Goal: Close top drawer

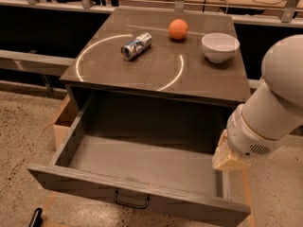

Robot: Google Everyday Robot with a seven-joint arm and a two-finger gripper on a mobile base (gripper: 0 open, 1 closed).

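The top drawer (142, 171) is pulled far out of the grey-brown cabinet (156, 77) and is empty inside. Its flat front faces me at the bottom, with a small black handle (131, 201) at its centre. My white arm (270, 112) comes in from the right. My gripper (230, 160), the beige end of the arm, hangs low over the drawer's right side wall near its front corner. It holds nothing that I can see.
On the cabinet top lie a tipped silver can (136, 46), an orange (178, 29) and a white bowl (219, 47). A cardboard box (62, 122) stands on the floor left of the drawer. A small black object (35, 217) lies at the bottom left.
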